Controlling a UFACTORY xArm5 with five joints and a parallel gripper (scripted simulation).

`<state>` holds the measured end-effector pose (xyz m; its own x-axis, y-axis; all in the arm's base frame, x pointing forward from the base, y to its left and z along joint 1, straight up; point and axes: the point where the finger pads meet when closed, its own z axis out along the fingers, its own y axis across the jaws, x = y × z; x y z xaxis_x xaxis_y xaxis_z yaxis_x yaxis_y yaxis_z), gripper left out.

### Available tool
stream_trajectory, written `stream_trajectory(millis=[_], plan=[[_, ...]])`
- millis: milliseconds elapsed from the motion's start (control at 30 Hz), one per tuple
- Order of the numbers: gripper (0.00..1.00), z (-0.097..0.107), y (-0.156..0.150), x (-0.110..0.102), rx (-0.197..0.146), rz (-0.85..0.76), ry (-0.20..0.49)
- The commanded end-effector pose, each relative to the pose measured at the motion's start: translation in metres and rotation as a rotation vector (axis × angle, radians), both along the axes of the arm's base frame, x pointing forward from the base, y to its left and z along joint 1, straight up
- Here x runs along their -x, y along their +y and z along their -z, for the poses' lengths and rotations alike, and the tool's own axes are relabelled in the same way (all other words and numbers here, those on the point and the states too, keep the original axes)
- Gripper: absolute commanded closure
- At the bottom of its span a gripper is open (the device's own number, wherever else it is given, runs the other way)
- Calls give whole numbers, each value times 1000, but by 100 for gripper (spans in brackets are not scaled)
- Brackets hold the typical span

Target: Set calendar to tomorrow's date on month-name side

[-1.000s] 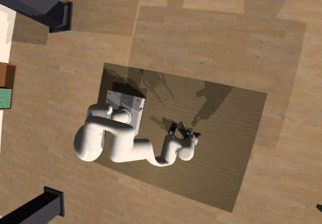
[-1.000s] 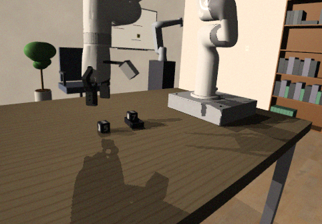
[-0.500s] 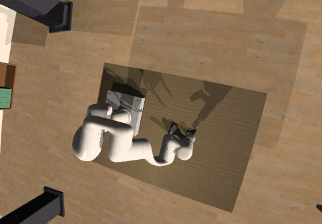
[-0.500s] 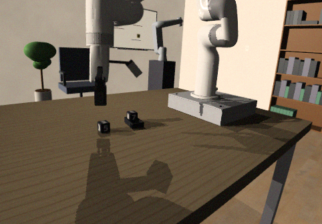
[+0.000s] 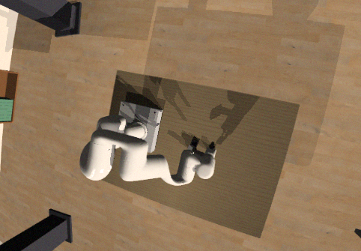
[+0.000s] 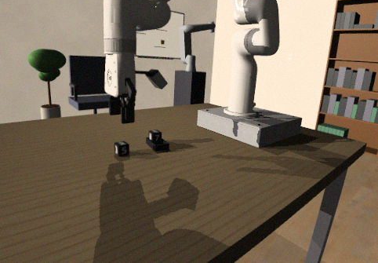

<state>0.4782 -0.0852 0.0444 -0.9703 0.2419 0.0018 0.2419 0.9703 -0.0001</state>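
Observation:
In the exterior view, a small dark tray (image 6: 158, 144) lies flat on the wooden table and holds one dark cube (image 6: 155, 136) whose facing side shows a 7. A second dark cube (image 6: 121, 148), showing a 5, stands on the table just left of the tray, outside it. My gripper (image 6: 122, 111) hangs open and empty above the table, pointing down, above and a little behind the loose cube. In the overhead view the gripper (image 5: 203, 143) shows only in part; the tray with its cube shows there too. I cannot read a month's name.
The arm's grey base block (image 6: 248, 126) stands at the back right of the table and also shows in the overhead view (image 5: 144, 124). The table's right edge (image 6: 314, 183) drops to the floor. A bookshelf (image 6: 353, 69), a chair and a plant stand beyond the table.

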Motion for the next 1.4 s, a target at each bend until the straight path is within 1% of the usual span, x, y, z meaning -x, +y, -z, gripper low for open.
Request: stream_trajectory(millis=[0, 167, 200, 1367], plan=[[0, -2, 0, 0, 1, -62, -5], [0, -2, 0, 0, 1, -72, -5], [53, -2, 0, 0, 1, -72, -5], [53, -1, 0, 0, 1, -72, -5]])
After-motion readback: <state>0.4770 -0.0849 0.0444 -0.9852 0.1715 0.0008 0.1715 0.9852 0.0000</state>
